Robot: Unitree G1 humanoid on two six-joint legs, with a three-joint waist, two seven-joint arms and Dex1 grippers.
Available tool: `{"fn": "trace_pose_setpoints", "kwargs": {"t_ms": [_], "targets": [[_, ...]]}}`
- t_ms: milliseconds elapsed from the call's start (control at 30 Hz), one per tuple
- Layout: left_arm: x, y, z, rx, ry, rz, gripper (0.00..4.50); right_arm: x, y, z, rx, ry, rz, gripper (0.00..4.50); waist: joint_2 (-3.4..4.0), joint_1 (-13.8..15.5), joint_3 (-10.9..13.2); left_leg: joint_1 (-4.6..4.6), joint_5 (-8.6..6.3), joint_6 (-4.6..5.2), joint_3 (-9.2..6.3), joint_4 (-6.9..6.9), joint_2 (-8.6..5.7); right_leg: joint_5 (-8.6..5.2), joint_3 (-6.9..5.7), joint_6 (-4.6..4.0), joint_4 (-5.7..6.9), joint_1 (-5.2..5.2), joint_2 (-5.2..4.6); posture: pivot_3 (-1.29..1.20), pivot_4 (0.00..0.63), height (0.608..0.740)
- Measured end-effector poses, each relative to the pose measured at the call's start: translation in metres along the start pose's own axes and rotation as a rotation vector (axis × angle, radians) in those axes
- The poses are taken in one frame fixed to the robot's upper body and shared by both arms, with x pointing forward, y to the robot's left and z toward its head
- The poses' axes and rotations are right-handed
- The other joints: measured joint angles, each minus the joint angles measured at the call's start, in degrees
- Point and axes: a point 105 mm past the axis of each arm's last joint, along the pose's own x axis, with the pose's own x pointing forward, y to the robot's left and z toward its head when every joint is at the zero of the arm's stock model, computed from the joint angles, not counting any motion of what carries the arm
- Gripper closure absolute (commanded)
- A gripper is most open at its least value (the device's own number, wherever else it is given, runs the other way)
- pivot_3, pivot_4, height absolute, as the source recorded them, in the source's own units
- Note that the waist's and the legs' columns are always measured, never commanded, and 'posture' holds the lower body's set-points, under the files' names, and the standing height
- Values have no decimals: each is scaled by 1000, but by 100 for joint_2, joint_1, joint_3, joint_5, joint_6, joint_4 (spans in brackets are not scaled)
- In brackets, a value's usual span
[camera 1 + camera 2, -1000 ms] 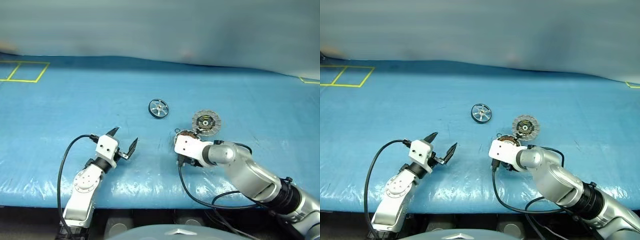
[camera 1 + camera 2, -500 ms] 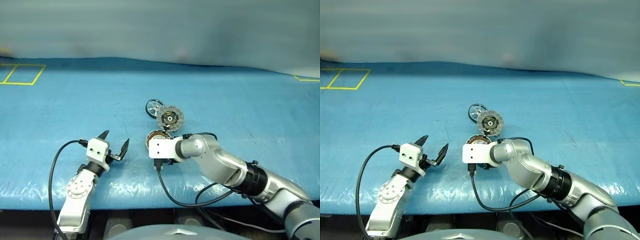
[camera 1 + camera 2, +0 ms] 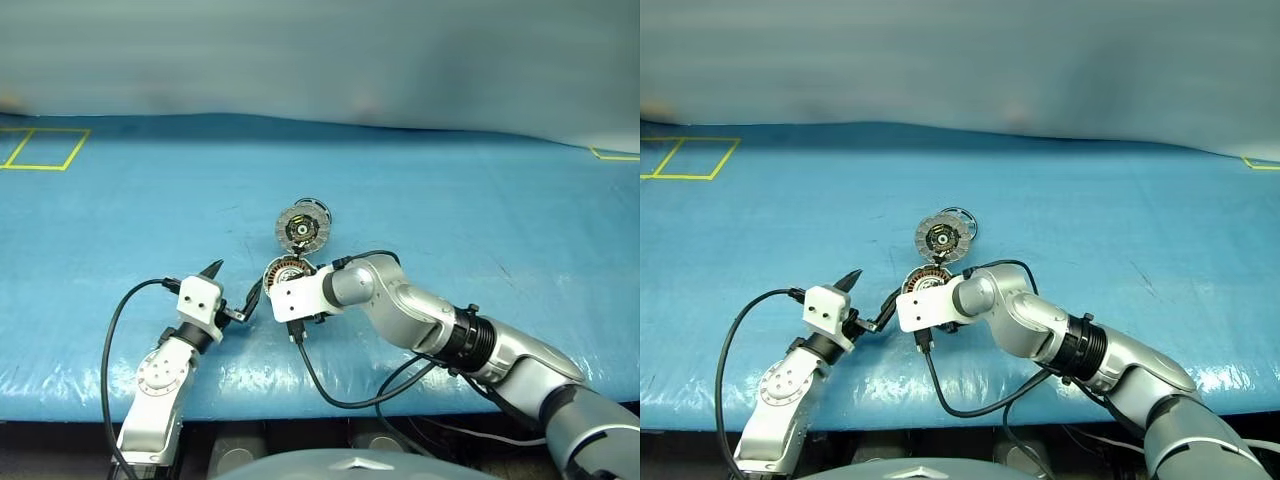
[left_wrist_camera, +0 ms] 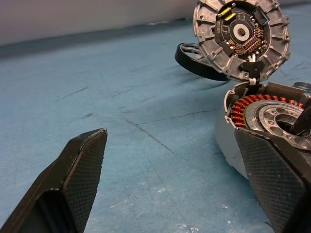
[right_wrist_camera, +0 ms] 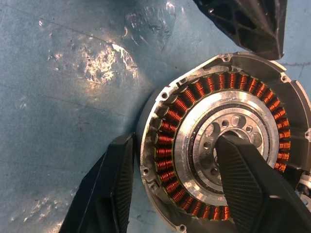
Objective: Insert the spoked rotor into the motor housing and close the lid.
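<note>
The motor housing (image 5: 170,121) lies open on the blue table, its copper coils ringing a silver centre. My right gripper (image 5: 175,143) is shut on its wall, one finger (image 5: 116,189) outside the rim and the other finger (image 5: 243,179) in the centre. The lid (image 3: 302,228) stands upright at the housing's far edge, segmented inner face towards me. The spoked rotor (image 4: 192,53) lies just behind the lid, mostly hidden. My left gripper (image 3: 235,280) is open and level, just left of the housing (image 3: 284,270), its nearer finger (image 4: 272,179) close beside the rim.
The table (image 3: 480,210) has a blue cover, and its front edge runs just below both arms. A yellow tape square (image 3: 40,148) marks the far left and a yellow corner (image 3: 612,155) the far right. Black cables hang from both wrists.
My right gripper has dragged the housing and its upright lid leftwards, up to the left gripper. The lid now stands in front of the rotor. The left gripper has kept its place and stayed open.
</note>
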Motion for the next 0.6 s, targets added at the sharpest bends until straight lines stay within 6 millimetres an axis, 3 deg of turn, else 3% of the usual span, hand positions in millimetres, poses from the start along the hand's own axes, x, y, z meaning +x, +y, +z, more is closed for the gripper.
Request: {"fn": "trace_pose_setpoints", "kwargs": {"t_ms": [167,200,367,600], "targets": [[-2,-5,-2,-7,5,-24,0,0,-1,0,-34,3,7,2297,3,2,1,3,-1,-1,1,0,0,-1,0,-1,0,1,0,0,150,740],[-2,-5,-2,-6,5,-27,0,0,-1,0,-35,3,10,1589,4,4,2,2,-1,-1,1,0,0,-1,0,-1,-1,1,-1,0,150,740],[-2,-6,-2,-1,7,-42,0,-1,-2,2,-24,-6,4,136,13,25,8,-4,-2,-3,1,-10,0,-4,0,-5,-3,-6,-1,0,150,740],[-2,-8,-1,-8,1,-58,0,-8,-1,6,-4,-24,11,136,25,54,18,-10,-1,-3,1,-26,-1,-8,0,-11,-4,-10,0,0,150,740]]}}
